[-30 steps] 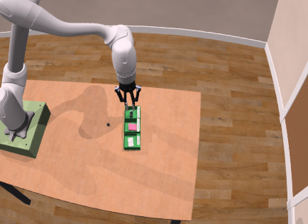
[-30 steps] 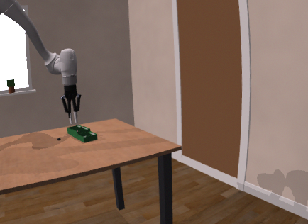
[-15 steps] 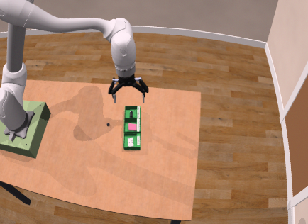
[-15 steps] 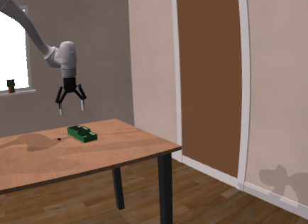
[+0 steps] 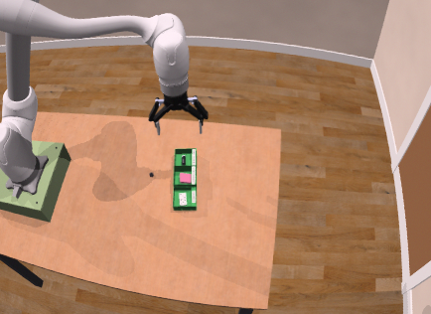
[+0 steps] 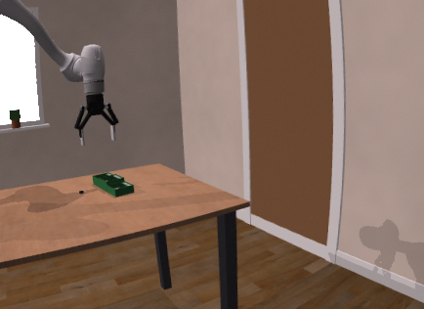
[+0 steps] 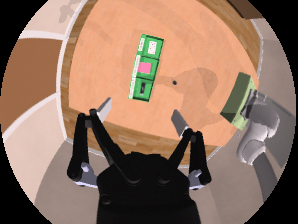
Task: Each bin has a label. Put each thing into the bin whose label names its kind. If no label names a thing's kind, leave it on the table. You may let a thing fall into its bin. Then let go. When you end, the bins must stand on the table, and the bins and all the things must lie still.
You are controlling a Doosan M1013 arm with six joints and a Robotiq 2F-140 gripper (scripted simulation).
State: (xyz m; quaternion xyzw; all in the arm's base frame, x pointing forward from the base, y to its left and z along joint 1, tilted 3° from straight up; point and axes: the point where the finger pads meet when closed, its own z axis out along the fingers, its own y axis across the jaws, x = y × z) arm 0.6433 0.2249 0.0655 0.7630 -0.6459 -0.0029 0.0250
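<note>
Three green bins stand in a row point(image 5: 185, 179) on the table, joined end to end; they also show in the exterior view point(image 6: 113, 184) and the wrist view point(image 7: 147, 68). The far bin holds a small dark thing point(image 5: 183, 159). The middle bin holds a pink thing point(image 5: 185, 177). The near bin holds a white thing point(image 5: 183, 198). A small black thing point(image 5: 151, 174) lies on the table left of the bins. My gripper point(image 5: 179, 125) is open and empty, high above the far bin. It also shows in the exterior view point(image 6: 97, 135).
The arm's green base block point(image 5: 31, 179) stands at the table's left edge. White label strips run along the right side of the bins. The far bin lies about under the gripper. A wall with a brown panel stands to the right.
</note>
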